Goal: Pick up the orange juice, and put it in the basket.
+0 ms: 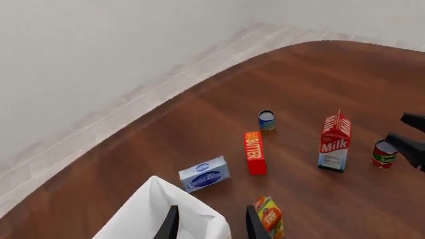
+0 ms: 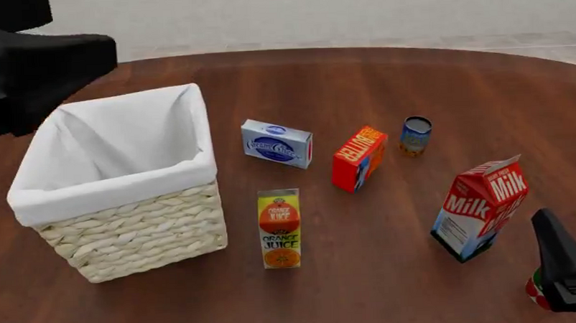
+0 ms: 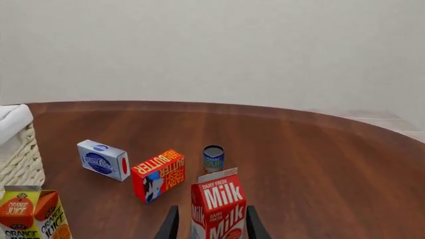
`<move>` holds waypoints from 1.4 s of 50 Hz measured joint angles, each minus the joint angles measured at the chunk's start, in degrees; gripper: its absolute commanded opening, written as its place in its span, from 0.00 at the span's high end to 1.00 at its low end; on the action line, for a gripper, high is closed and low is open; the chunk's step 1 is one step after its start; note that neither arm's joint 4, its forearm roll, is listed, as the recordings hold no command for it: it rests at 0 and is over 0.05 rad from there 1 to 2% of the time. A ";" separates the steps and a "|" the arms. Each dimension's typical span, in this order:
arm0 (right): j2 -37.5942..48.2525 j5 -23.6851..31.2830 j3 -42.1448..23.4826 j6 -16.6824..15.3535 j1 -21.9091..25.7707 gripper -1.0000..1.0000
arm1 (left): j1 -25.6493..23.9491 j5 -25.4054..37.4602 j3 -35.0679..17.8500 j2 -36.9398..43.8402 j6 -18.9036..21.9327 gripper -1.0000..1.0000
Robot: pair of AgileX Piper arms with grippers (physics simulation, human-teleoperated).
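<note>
The orange juice [image 2: 279, 229] is standing upright on the desk [image 2: 369, 273], its long axis vertical and its printed face turned toward the arms' side, just beside the front right corner of the basket [image 2: 127, 239] but apart from it. Behind it a blue-and-white box [image 2: 276, 143] is lying flat, with the butter box [image 2: 359, 158], a small blue can [image 2: 416, 135] and the milk carton [image 2: 479, 209] spreading out to the right. The left gripper [image 1: 209, 224] is hanging over the basket with its fingers released and nothing between them. The right gripper [image 3: 209, 224] is hovering near the milk carton, fingers seemingly parted too, though only their tips are showing.
</note>
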 measured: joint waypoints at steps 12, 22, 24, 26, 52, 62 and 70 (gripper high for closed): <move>-0.07 -0.37 0.20 1.12 0.82 0.00 | -7.58 13.61 -12.53 17.21 11.23 0.00; -0.08 -0.58 0.42 2.59 1.75 0.00 | -9.03 22.84 -22.36 28.31 18.40 0.00; -0.07 -0.58 0.45 2.80 1.92 0.00 | -9.72 24.64 -23.97 29.97 19.31 0.00; -0.07 -0.57 0.47 3.00 2.10 0.00 | -10.66 26.42 -25.35 31.38 20.05 0.00; 0.09 -0.67 0.56 5.00 3.50 0.00 | -14.43 36.45 -26.68 41.90 25.82 0.00; 0.27 -0.66 0.56 5.20 3.87 0.00 | -12.90 36.96 -26.86 43.24 27.95 0.00; 0.37 -0.50 0.57 5.19 4.25 0.00 | -9.68 35.70 -27.15 44.51 31.53 0.00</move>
